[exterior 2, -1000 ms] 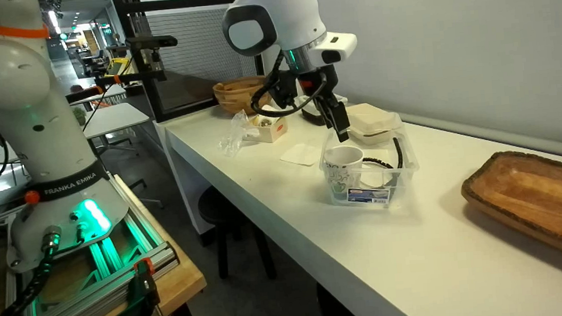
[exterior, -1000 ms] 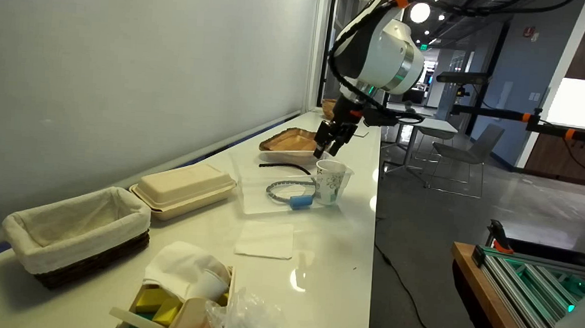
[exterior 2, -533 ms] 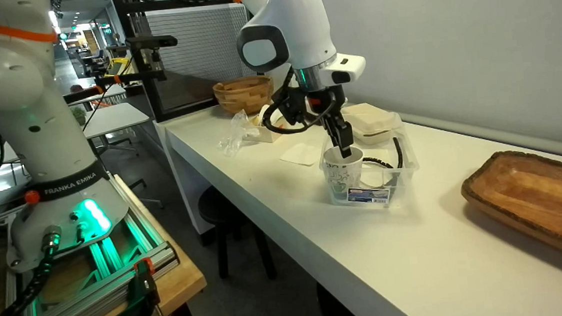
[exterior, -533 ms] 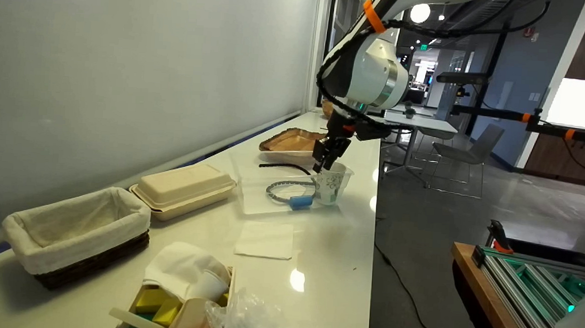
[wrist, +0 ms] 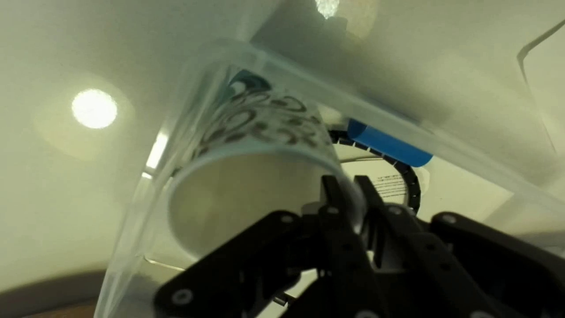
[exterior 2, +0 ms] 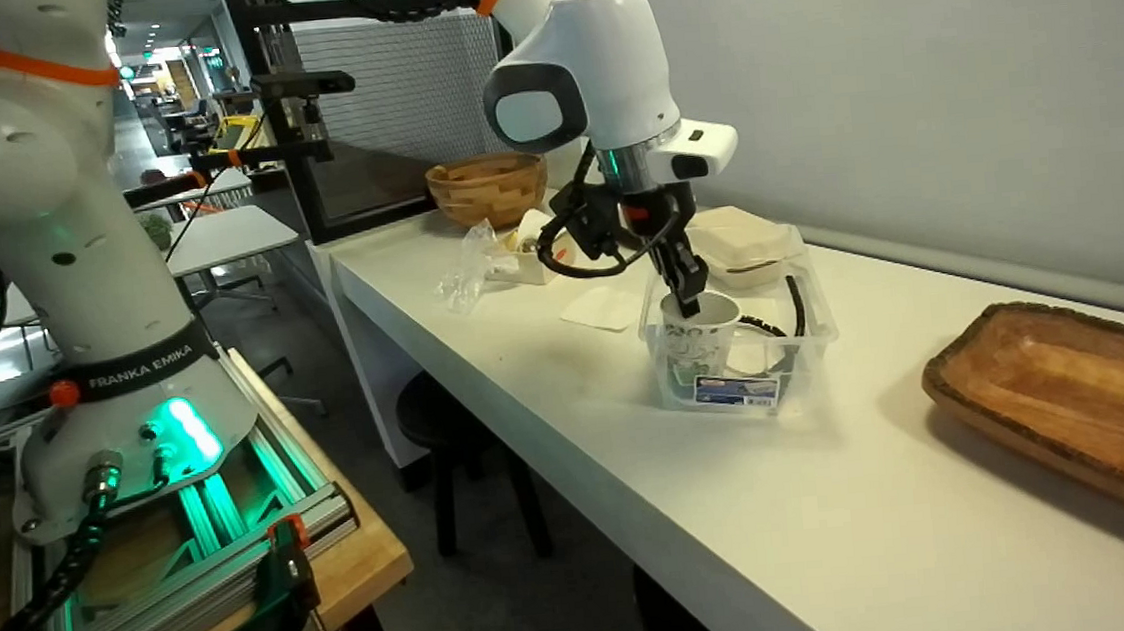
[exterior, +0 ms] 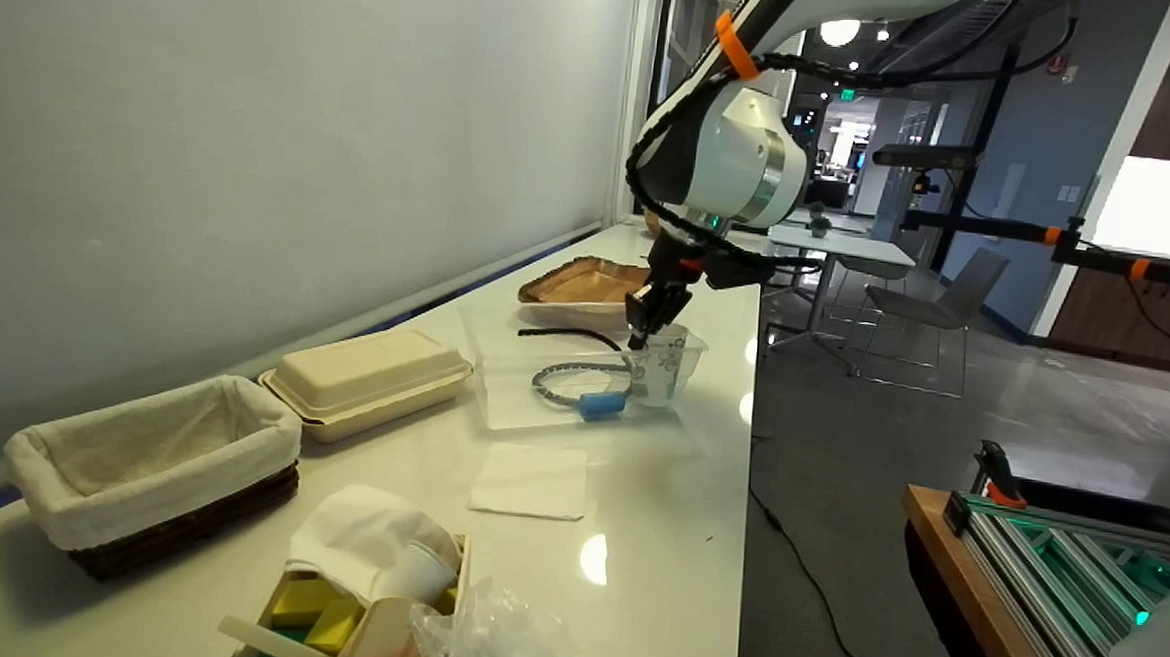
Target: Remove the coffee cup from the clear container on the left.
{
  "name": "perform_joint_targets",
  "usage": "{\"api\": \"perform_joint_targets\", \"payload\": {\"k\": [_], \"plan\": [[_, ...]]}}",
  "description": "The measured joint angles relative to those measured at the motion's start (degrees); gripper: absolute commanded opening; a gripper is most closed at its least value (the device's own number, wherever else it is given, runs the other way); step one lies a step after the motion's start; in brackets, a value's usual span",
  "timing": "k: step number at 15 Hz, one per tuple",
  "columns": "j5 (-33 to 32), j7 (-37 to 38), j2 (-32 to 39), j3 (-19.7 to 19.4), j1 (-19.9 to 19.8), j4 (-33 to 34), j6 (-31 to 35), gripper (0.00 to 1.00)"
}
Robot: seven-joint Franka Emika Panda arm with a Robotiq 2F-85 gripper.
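The coffee cup (exterior 2: 693, 353), white paper with grey swirls, stands in a corner of the clear container (exterior 2: 807, 368), a rectangular see-through plastic bin with a blue label. In the wrist view the mouth of the cup (wrist: 265, 119) faces me, tilted a little in the picture. My gripper (wrist: 345, 177) has one finger inside the cup and one outside, with the blurred rim pinched in the narrow gap. Both exterior views show the gripper (exterior 2: 689, 307) coming down from above onto the rim. The cup's base sits low in the bin behind its clear wall.
In the bin lies a looped black cable (wrist: 412, 185) with a blue piece (wrist: 390, 143). Around it are a clamshell box (exterior: 367, 382), a lined basket (exterior: 186, 488), a napkin (exterior: 529, 481) and a wooden tray (exterior 2: 1079, 385). A wall runs behind.
My gripper came down to the cup, and its jaws closed around the rim. The cup has shifted slightly inside the bin over the last half second.
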Motion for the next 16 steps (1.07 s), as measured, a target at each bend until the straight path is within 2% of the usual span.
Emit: {"api": "perform_joint_targets", "payload": {"k": [1, 4, 7, 9, 11, 16], "plan": [[-1.16, 0.74, -0.03, -0.65, 0.43, 0.01, 0.0, 0.0], [-10.85, 7.82, -1.02, -1.41, 0.22, -0.12, 0.37, 0.01], [-23.17, 16.69, -3.89, -0.55, -1.03, -0.29, 1.79, 0.01], [-28.28, 18.81, -7.13, 0.9, -1.6, -0.49, 2.8, 0.01], [-30.43, 18.82, -11.24, 3.78, -2.08, -1.2, 3.03, 0.01], [-27.51, 11.01, -20.84, 11.29, 0.71, -5.82, 4.2, 0.01]]}}
